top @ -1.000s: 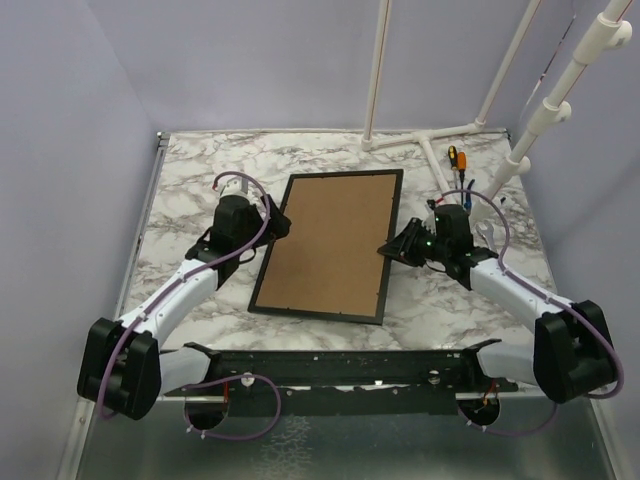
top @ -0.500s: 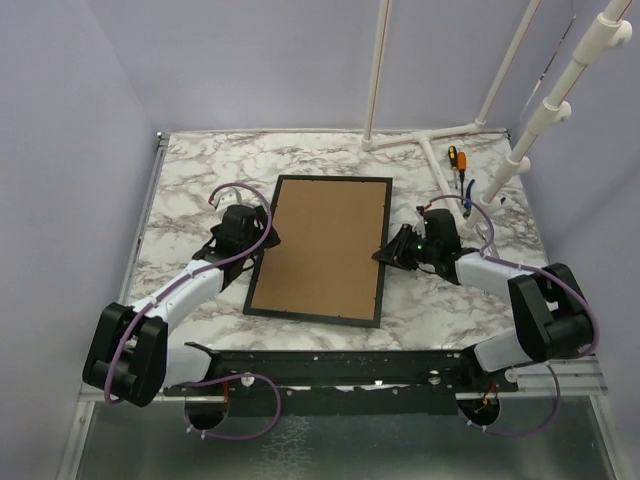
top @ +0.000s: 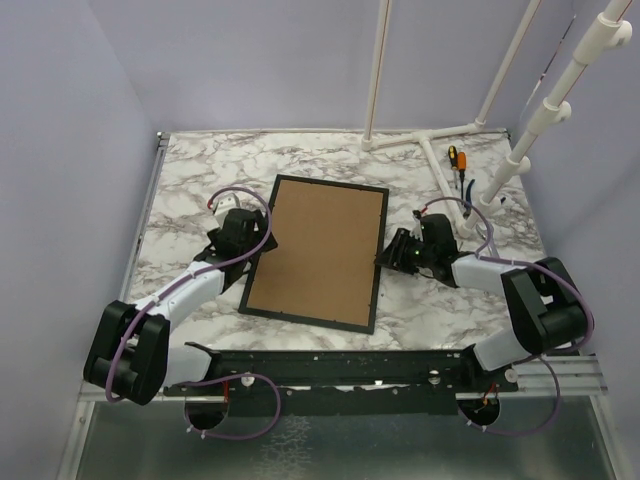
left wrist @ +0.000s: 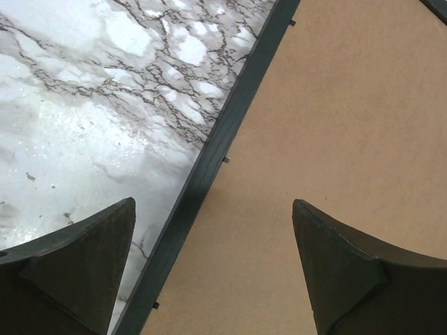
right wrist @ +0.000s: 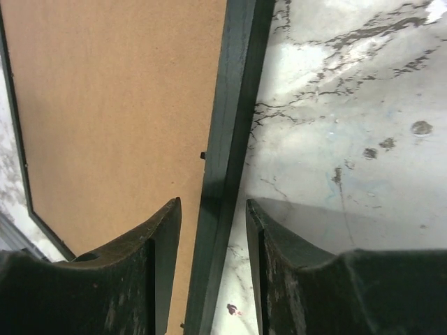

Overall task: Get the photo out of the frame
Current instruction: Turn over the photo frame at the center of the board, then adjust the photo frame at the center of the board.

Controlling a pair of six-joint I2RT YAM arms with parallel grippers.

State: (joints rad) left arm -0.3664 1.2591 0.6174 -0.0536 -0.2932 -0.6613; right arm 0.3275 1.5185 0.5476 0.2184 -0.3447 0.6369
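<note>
The frame (top: 318,252) lies back-up on the worktop (top: 180,190). Left end effector (left wrist: 213,204), wide apart, straddles its left rail. Right end effector (right wrist: 212,204), apart, straddles its right rail. Orange-handled tools (top: 455,160) lie beyond its far-right corner.

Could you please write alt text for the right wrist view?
The right gripper hangs open astride the black side rail of the frame, with a gap beside one finger. The brown back fills the left; the marble table lies on the right.
</note>
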